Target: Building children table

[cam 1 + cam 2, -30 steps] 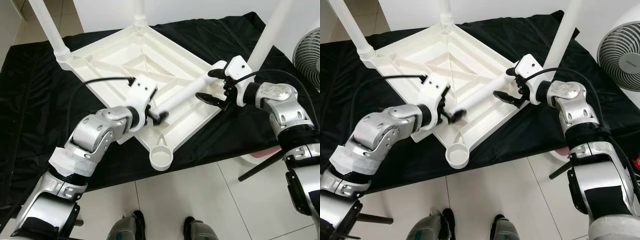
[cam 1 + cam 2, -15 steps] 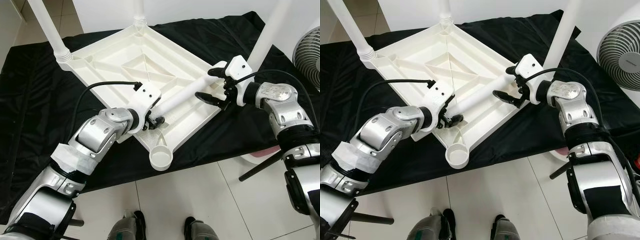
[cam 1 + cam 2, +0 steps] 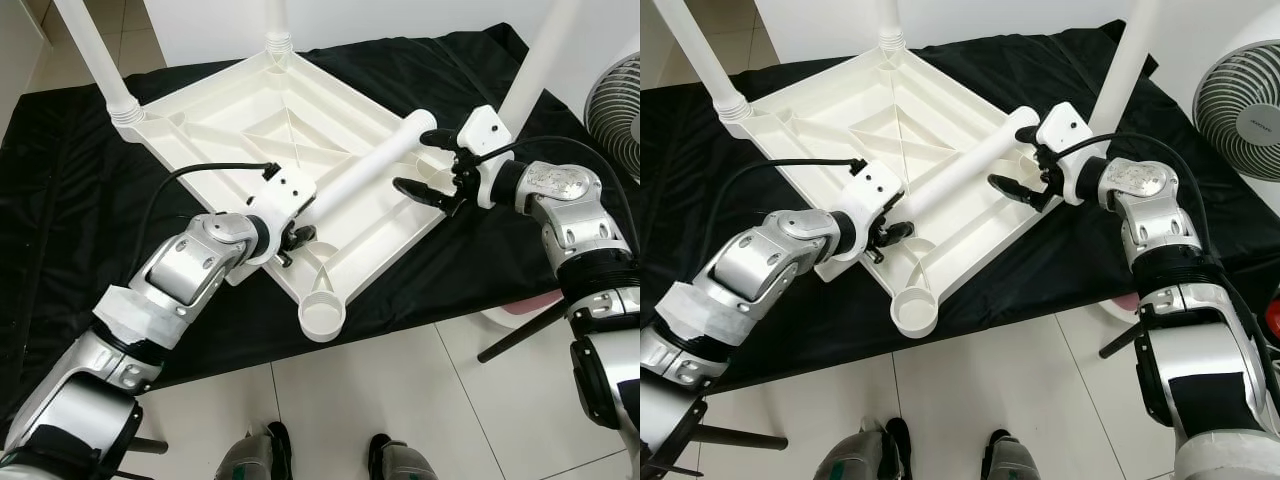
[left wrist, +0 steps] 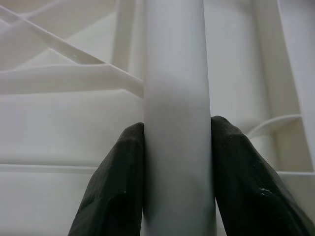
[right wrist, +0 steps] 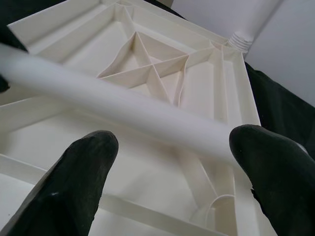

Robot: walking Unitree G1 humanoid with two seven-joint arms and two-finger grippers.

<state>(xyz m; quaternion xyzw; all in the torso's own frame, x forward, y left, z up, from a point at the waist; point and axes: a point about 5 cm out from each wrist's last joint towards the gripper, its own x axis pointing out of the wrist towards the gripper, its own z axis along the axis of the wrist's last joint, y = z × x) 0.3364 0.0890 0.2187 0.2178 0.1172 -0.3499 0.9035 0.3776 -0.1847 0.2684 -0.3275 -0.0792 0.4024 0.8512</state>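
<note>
A white plastic table top (image 3: 250, 110) lies upside down on a black cloth (image 3: 60, 200). Three white legs stand in its corners: far left (image 3: 95, 50), back (image 3: 277, 20) and right (image 3: 535, 60). The near corner socket (image 3: 322, 318) holds nothing. A loose white leg (image 3: 365, 172) slants over the underside. My left gripper (image 3: 295, 240) is shut on its lower end, the fingers (image 4: 118, 182) pressing both sides of the leg (image 4: 177, 123). My right gripper (image 3: 412, 160) is open at the leg's upper end. The leg (image 5: 123, 110) lies beyond its fingertips.
A fan (image 3: 615, 110) stands at the far right, beyond the cloth. A black rod (image 3: 520, 335) and a pink object (image 3: 530, 305) lie on the tiled floor under my right arm. My feet show at the bottom edge.
My right gripper has stayed almost still at the leg's upper end. That end has swung further back, and my left gripper has turned with the leg.
</note>
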